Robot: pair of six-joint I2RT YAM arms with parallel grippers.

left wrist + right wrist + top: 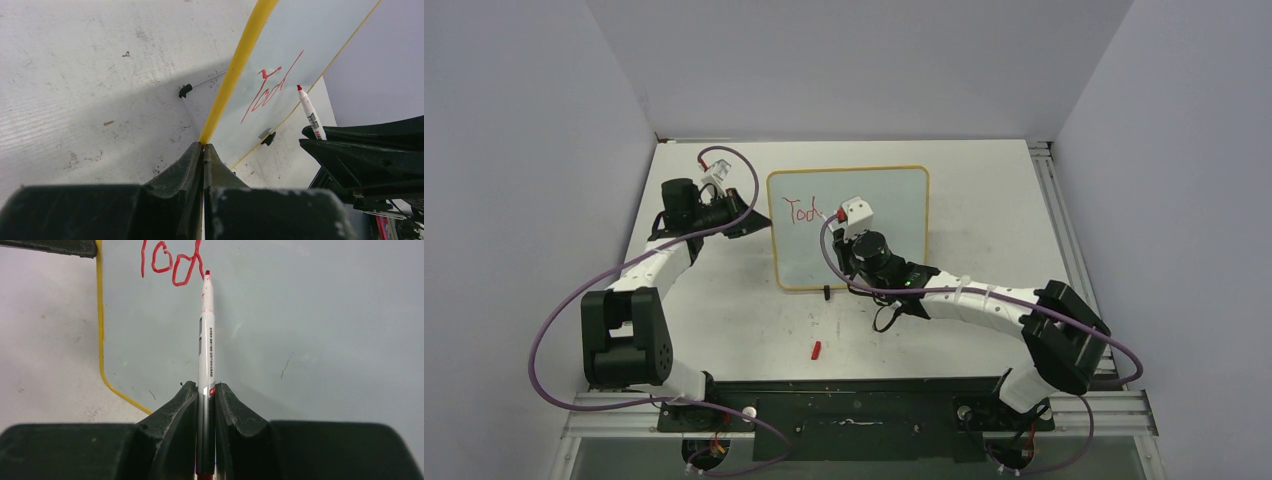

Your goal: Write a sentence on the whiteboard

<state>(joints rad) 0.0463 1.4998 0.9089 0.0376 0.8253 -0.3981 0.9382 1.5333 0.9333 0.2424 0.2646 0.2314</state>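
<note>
The whiteboard with its thin yellow frame lies in the middle of the table. My left gripper is shut on the frame at the board's left edge. My right gripper is shut on a white marker. The marker's red tip is just off the board, just right of the last letter. The sentence reads "Tod" in red, near the board's top left corner.
A small red marker cap lies on the table in front of the board. A black clip foot sits at the board's near edge. A metal rail runs along the table's right side. Walls close in on three sides.
</note>
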